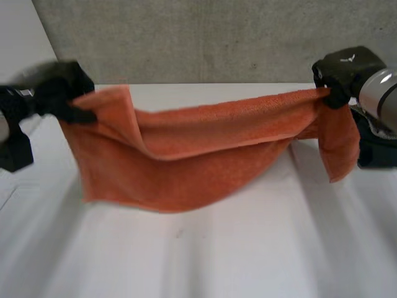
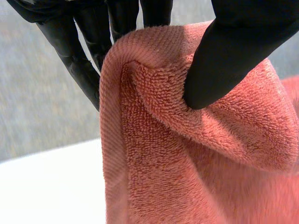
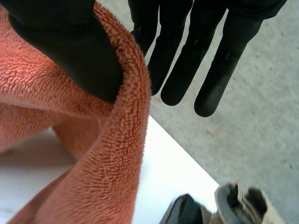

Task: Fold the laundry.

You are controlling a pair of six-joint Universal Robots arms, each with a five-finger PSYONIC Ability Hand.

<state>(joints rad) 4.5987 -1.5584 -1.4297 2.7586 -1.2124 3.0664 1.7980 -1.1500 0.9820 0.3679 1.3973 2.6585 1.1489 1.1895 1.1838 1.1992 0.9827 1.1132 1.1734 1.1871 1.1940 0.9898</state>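
Grey concrete wall (image 1: 217,37) behind white table (image 1: 248,248). Orange towel (image 1: 211,155) hangs mid-frame, sagging btwn hands. Left hand (image 1: 62,93), upper left, pinches its top edge w/ thumb; right hand (image 1: 340,74), upper right, pinches opp. end likewise.

White tabletop, grey wall behind

We saw a plain white tabletop (image 1: 248,254) running back to a rough grey concrete wall (image 1: 217,37), with a smooth white panel (image 1: 22,31) meeting that wall at its left end. In the right wrist view, at the tabletop's edge, a grey-beige ridged object (image 3: 243,203) sat beside a dark object (image 3: 182,210); we could identify neither.
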